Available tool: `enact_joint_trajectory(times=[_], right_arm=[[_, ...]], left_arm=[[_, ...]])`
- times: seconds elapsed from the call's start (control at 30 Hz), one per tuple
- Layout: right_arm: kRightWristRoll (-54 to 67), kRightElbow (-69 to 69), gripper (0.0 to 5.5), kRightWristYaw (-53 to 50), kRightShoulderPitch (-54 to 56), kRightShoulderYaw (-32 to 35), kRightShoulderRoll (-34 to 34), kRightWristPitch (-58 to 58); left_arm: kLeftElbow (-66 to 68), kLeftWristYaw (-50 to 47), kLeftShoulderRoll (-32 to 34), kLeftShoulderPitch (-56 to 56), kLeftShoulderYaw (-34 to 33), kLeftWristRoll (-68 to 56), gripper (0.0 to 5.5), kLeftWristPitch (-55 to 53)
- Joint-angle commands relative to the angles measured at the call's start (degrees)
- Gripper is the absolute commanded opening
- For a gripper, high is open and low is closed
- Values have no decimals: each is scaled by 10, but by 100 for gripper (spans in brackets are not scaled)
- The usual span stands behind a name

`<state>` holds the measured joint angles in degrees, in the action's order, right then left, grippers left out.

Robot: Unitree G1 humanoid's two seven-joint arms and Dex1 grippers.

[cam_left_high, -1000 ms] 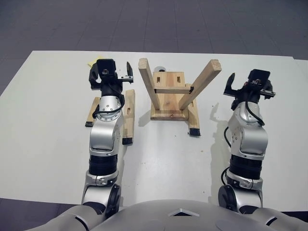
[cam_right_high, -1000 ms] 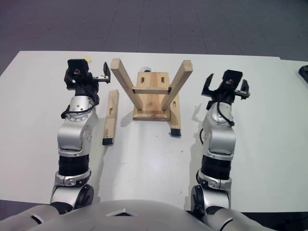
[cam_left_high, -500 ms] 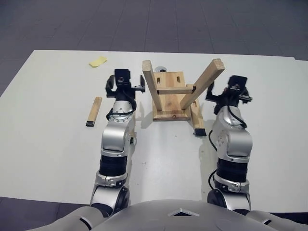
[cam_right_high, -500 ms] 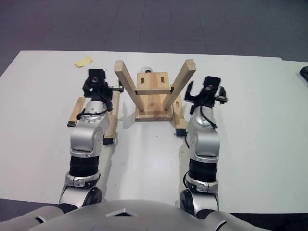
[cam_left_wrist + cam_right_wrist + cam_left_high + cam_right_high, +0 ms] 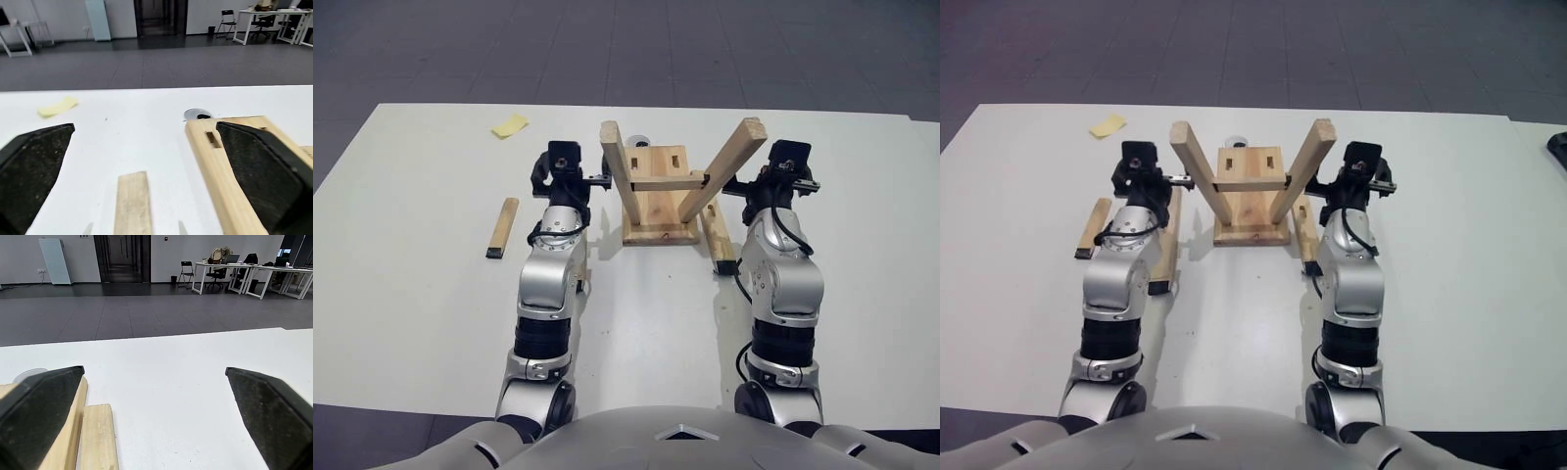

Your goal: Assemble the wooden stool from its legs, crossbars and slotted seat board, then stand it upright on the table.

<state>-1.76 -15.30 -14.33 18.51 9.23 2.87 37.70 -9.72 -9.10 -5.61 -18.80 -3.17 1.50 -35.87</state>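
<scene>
My left gripper (image 5: 570,174) and right gripper (image 5: 1356,176), both spread wide, flank the upturned stool (image 5: 658,201) at the far middle of the table (image 5: 411,294). One loose leg (image 5: 1171,225) lies under my left arm and another leg (image 5: 718,240) beside my right. A short crossbar (image 5: 501,227) lies farther left.

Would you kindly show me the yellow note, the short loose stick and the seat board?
yellow note (image 5: 510,125), left eye view, its middle.
short loose stick (image 5: 499,227), left eye view, mid-length.
seat board (image 5: 656,211), left eye view, its bare wooden face.
</scene>
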Motion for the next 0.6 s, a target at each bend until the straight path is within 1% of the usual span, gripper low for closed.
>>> enact_joint_trajectory(times=[0.03, 0.1, 0.17, 0.27, 0.4, 0.43, 0.5, 0.6], right_arm=[[22, 10, 539, -12, 44, 81, -38, -19], [55, -17, 539, 31, 66, 87, -62, -42], [123, -70, 539, 97, 89, 83, -70, -51], [249, -157, 539, 192, 121, 53, -77, -22], [367, -225, 539, 252, 150, 18, -96, 29], [381, -230, 539, 263, 154, 2, -101, 41], [382, -219, 539, 281, 150, -53, -113, 68], [331, -172, 539, 294, 126, -140, -135, 75]], left_arm=[[0, -56, -26, -18, -90, -40, 540, 16], [-17, -66, -31, -25, -100, -48, 540, 48], [-30, -69, -30, -26, -99, -50, 540, 76], [-29, -80, -23, -21, -112, -52, 540, 99], [-25, -96, -8, -29, -140, -61, 540, 119], [-24, -99, -5, -30, -145, -62, 540, 121], [-17, -102, -4, -32, -148, -64, 540, 126], [-5, -100, -5, -35, -138, -62, 540, 133]])
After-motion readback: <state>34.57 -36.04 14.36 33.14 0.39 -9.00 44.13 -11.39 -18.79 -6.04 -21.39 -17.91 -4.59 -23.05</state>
